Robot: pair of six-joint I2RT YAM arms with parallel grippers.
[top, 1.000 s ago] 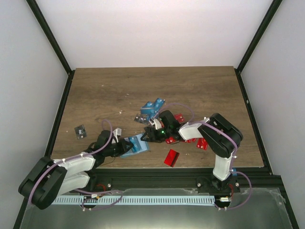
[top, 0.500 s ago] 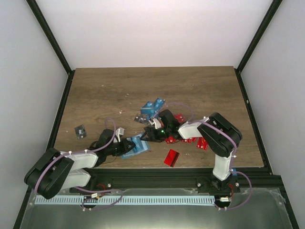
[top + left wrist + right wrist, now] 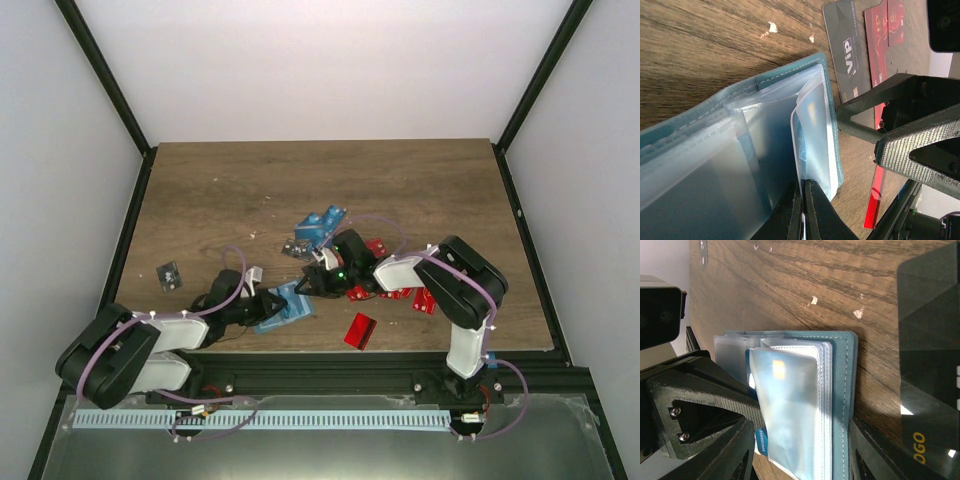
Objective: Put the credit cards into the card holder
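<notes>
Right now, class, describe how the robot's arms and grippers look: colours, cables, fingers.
The left arm and right arm: black joints, white shells, looping lilac cables. The left gripper and right gripper: black, with grey textured pads.

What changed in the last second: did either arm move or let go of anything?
Only the left arm moved: its rear links swung up and right, toward the card holder. The left gripper stayed shut on the holder's clear sleeve; nothing was taken or let go. The right gripper stayed open beside the holder. Holder and loose credit cards kept their places.
</notes>
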